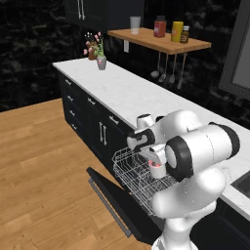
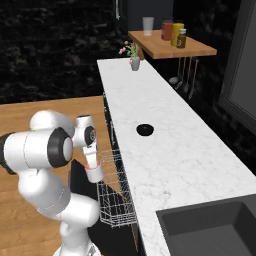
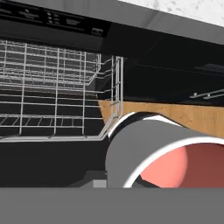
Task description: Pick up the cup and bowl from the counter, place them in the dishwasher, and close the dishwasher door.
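Note:
My gripper [image 1: 155, 160] is shut on the white cup [image 1: 157, 168] and holds it over the near corner of the white wire rack [image 1: 131, 172], which is pulled out of the black dishwasher. From the right, the cup [image 2: 94, 171] hangs tilted just left of the rack [image 2: 116, 200]. The hand view has the cup [image 3: 144, 153] close up with its red inside facing me, beside the rack [image 3: 57, 96]. The dishwasher door [image 1: 110, 197] hangs partly open at a slant below. The black bowl [image 2: 145, 130] sits on the white marble counter [image 2: 165, 155].
A vase of flowers [image 1: 101, 60] stands at the counter's far end. Above it a wooden shelf [image 1: 161, 41] carries a glass and bottles, with utensils hanging below. A dark sink [image 2: 215, 227] lies at the near right. Dark cabinets [image 1: 88, 114] flank the dishwasher.

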{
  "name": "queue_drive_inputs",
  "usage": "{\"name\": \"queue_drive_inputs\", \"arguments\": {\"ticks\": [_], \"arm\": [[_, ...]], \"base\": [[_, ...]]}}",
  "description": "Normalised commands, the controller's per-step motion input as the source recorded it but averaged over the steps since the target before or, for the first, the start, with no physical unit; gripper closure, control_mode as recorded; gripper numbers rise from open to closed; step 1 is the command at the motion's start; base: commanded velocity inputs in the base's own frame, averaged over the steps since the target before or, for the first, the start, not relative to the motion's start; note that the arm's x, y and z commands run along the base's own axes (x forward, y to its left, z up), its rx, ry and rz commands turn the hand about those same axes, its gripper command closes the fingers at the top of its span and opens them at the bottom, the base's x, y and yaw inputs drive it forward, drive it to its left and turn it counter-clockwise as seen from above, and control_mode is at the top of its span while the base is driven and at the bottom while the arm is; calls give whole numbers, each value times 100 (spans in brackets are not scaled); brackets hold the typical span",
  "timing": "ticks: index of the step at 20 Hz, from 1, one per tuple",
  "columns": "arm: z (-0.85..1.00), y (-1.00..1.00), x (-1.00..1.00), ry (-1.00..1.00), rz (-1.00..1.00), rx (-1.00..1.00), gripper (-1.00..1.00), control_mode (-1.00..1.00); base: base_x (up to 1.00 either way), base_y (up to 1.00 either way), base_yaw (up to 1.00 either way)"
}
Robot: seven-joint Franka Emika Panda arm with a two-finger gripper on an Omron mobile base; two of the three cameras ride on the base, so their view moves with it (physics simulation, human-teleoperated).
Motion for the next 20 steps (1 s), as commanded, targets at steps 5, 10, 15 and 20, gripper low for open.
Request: {"name": "queue_drive_inputs", "arguments": {"ticks": [5,10,15,20], "arm": [[-24,1,16,1,0,-5,100,-100],[-32,0,8,4,0,-6,100,-100],[-25,0,7,2,0,-3,100,-100],[-27,0,13,2,0,-2,100,-100]], "base": [[0,0,0],[0,0,0],[0,0,0],[0,0,0]]}}
